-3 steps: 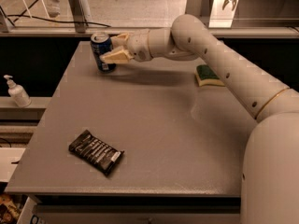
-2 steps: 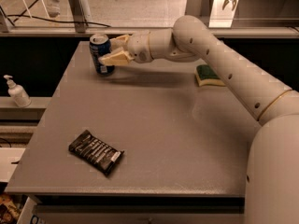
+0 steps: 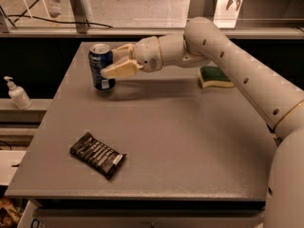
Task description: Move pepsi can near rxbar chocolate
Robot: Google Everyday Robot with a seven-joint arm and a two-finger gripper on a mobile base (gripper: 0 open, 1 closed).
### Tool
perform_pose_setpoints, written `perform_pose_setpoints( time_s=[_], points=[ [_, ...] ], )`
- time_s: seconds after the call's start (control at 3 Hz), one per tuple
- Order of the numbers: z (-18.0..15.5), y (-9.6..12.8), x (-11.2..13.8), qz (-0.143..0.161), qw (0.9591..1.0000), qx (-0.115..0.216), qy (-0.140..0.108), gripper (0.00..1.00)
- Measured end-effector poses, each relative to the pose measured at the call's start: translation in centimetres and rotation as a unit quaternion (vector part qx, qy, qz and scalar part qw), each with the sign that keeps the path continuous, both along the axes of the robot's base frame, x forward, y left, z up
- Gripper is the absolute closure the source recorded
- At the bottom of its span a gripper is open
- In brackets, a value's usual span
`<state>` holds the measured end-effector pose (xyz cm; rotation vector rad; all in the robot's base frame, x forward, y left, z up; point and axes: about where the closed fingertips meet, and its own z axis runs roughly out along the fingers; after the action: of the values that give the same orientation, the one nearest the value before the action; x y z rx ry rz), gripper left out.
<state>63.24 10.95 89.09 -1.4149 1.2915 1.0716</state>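
– Since a second ago the pepsi can point(image 3: 101, 66) and the gripper point(image 3: 110, 61) have come a little way toward the near side of the table point(image 3: 190, 141). Nothing else has shifted.

– What containers are there?

– Only the can, upright with its silver top up, and a pump bottle point(image 3: 16, 94) standing on a ledge off the table's left side. I can't tell what either holds.

– And the surface?

– A grey tabletop. The rxbar chocolate point(image 3: 97, 155) lies flat and slantwise near the front left, well apart from the can at the back left. A green-and-yellow sponge point(image 3: 216, 76) sits at the back right, beside the arm point(image 3: 228, 56). Behind the table runs a pale rail, with a light floor beyond it.

– How do the jaws stand?

– Pinching the can. One finger point(image 3: 118, 69) crosses its near side and the other reaches round the far side, so they are only as far apart as the can is wide. Whether the can's base touches the table, I can't tell.
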Motion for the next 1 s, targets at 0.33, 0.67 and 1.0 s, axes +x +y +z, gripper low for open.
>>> perform_pose_setpoints(
  time_s=[0.33,0.67,1.0],
  points=[
    [-0.3,-0.6,-5.2,0.061,0.9976,-0.008,0.032,1.0],
    [-0.9,-1.5,-9.9,0.11,0.9925,-0.027,0.045,1.0],
    [-1.6,-2.5,-13.5,0.148,0.9867,-0.056,0.034,1.0]
  ],
)
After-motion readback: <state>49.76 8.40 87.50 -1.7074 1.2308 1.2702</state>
